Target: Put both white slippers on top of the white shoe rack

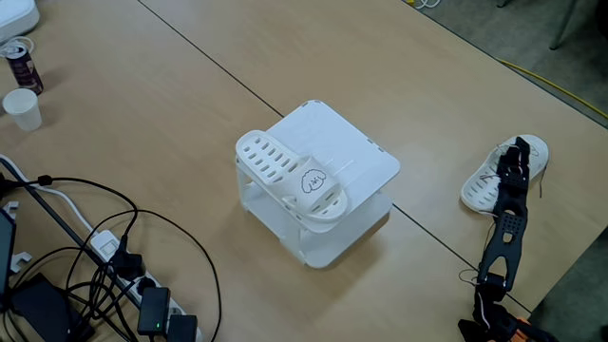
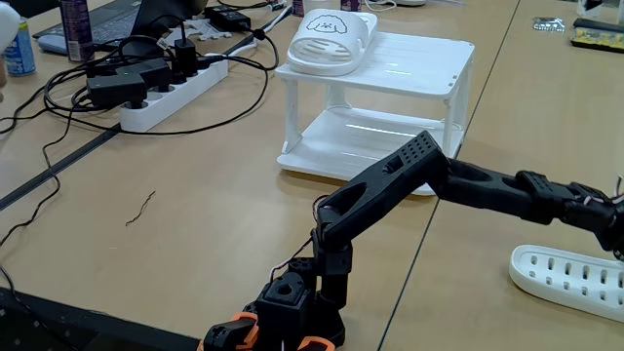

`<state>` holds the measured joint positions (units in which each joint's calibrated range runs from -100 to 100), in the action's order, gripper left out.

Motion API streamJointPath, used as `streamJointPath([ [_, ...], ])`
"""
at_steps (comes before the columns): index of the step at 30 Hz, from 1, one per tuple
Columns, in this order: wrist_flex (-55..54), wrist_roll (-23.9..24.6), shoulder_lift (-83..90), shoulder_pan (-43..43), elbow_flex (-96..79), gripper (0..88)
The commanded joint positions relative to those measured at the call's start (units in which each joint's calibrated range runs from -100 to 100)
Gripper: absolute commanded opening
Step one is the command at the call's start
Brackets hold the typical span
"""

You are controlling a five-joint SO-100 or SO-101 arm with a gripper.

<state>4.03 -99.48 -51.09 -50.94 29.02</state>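
The wooden table [image 1: 190,142] spans both fixed views. Mid-frame stands the white shoe rack [image 1: 351,152], one white slipper [image 1: 294,180] lying on its top shelf at the near-left edge. My arm [image 2: 409,180] stretches toward the right of the frame, where my gripper [image 1: 513,166] sits over the second slipper [image 1: 480,190] on the table. I cannot tell whether my jaws are wide or closed on it.
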Motion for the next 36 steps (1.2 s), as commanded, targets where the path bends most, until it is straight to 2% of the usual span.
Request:
streamJointPath([
  [1,-0.67,-0.52,-0.61,-1.78,7.02,26.3],
  [11,-0.67,-0.52,-7.43,-4.24,16.94,26.3],
  [27,-0.67,-0.52,-15.17,-2.68,27.68,25.7],
  [30,-0.58,-0.52,-16.26,-2.52,29.30,16.6],
  [33,-0.58,-0.52,-16.85,-2.44,29.48,0.5],
  [36,-0.50,-0.52,-16.85,-2.44,29.48,0.8],
])
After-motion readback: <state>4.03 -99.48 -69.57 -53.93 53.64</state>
